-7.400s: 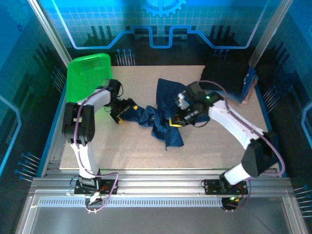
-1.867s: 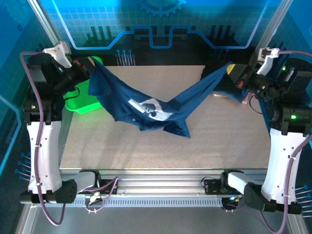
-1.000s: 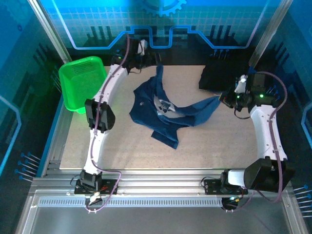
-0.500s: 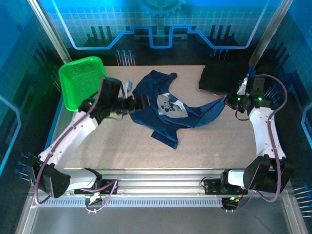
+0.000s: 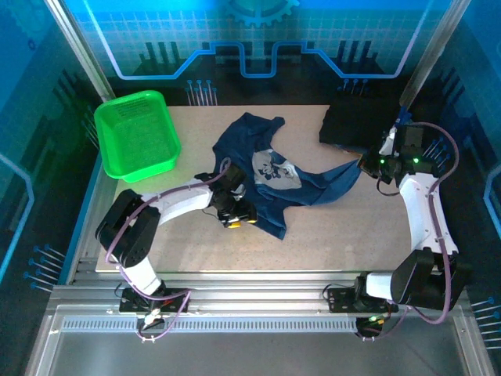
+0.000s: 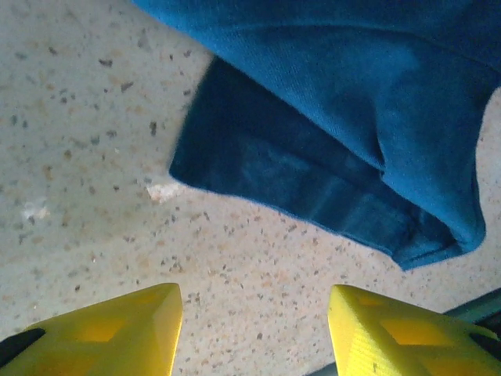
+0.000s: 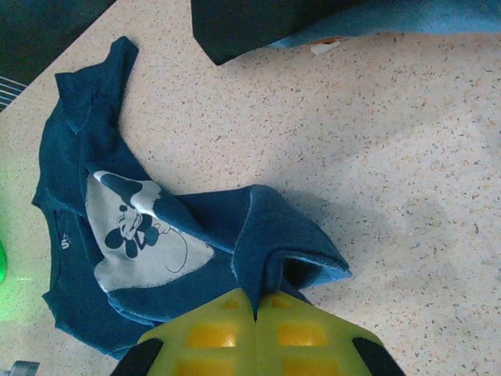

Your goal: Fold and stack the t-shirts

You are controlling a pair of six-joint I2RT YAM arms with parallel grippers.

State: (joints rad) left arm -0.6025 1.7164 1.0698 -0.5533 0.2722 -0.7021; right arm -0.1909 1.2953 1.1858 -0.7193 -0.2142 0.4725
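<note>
Crumpled navy-blue printed cloth t-shirt [image 5: 270, 176], frame centre, is pinched by closed right gripper [image 7: 257, 299]; left gripper [image 6: 254, 317] is held parted, empty, just beside it.

One navy t-shirt [image 5: 270, 168], one black pile [image 5: 352, 125], one basket [image 5: 135, 142]

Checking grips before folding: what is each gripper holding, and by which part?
The right gripper is shut on the navy t-shirt, pinching a bunched fold at its stretched-out end. The left gripper holds nothing and is open beside a corner of the shirt.
</note>
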